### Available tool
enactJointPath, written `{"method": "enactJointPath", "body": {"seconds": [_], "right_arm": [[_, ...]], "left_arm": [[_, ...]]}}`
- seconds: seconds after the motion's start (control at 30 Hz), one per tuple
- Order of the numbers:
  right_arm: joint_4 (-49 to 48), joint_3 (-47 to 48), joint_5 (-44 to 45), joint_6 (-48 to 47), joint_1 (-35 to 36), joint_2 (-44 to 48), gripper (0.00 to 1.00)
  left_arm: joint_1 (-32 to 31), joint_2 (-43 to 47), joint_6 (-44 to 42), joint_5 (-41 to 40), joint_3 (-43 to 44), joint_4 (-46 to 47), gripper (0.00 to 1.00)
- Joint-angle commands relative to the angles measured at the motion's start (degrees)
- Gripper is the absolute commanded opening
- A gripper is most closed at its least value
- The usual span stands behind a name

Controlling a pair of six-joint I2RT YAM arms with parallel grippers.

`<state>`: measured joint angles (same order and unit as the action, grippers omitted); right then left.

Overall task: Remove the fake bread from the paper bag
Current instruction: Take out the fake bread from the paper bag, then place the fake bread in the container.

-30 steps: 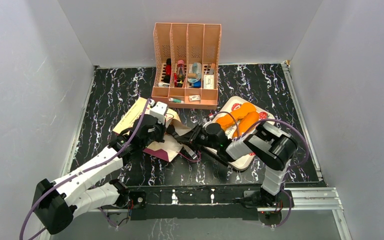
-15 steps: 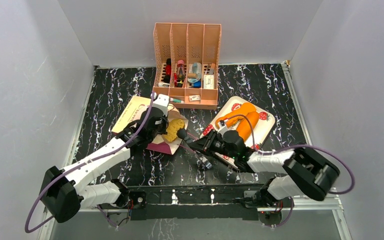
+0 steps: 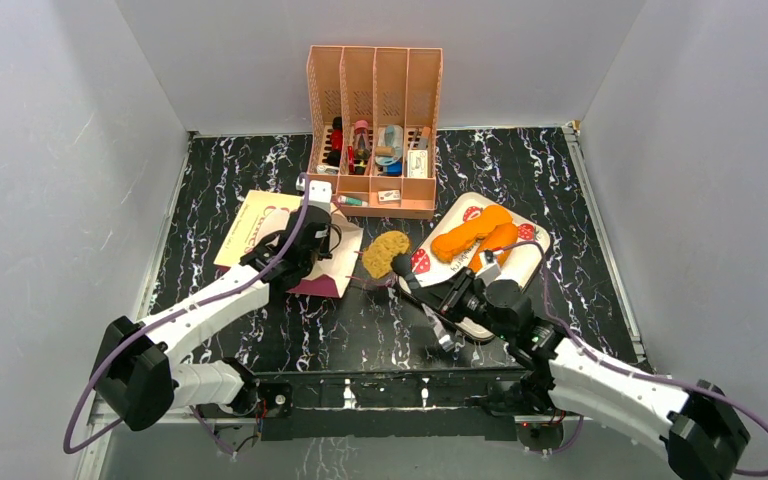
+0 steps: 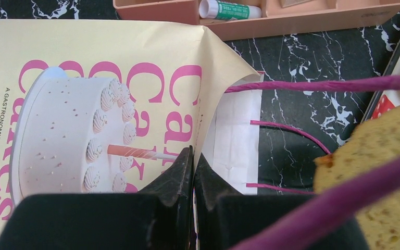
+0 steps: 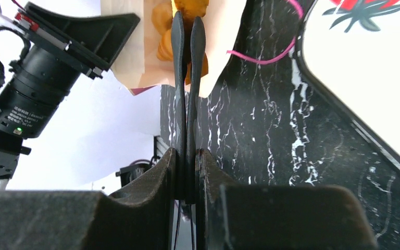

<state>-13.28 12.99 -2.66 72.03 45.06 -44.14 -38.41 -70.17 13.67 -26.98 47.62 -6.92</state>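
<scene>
1. My left gripper (image 4: 189, 156): jaws pressed together on the mouth edge of the paper bag (image 4: 83, 62) (cake print facing up).
2. My right gripper (image 5: 187, 20): narrow, pinching the brown speckled slice (image 3: 385, 253), outside the bag, between it and the tray (image 3: 525, 266).
3. 2 orange loaves (image 3: 472, 230): lying on that tray.

Likely a lab: grey walls (image 3: 60, 150) enclose the table (image 3: 220, 170).

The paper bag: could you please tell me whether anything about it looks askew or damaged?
The paper bag lies flat on its side, not upright, and its mouth flap is creased and folded up where the left gripper pinches it. Its thin pink cord handles trail loose over the table.
</scene>
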Motion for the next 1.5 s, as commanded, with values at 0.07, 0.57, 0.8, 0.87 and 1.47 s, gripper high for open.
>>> {"method": "enactJointPath", "body": {"seconds": [0.07, 0.57, 0.8, 0.87, 1.47], "right_arm": [[15.42, 2.68, 12.44, -0.55, -0.26, 11.03, 0.0], [32.4, 5.25, 33.48, -0.04, -0.65, 19.07, 0.02], [37.72, 4.69, 36.41, 4.35, -0.68, 19.98, 0.16], [38.47, 4.68, 36.64, 5.17, -0.67, 19.78, 0.24], [42.71, 6.09, 37.82, 6.64, -0.67, 20.91, 0.45]], "left_arm": [[1.49, -0.06, 0.45, -1.87, 2.46, -1.63, 0.0], [1.56, 3.41, 1.1, 1.89, 2.73, -4.98, 0.0], [1.59, 3.81, 0.7, 3.82, 2.73, -4.42, 0.0], [1.58, 3.82, 0.58, 4.22, 2.53, -4.15, 0.0], [1.59, 3.29, 0.74, 5.07, 2.49, -3.59, 0.0]]}}
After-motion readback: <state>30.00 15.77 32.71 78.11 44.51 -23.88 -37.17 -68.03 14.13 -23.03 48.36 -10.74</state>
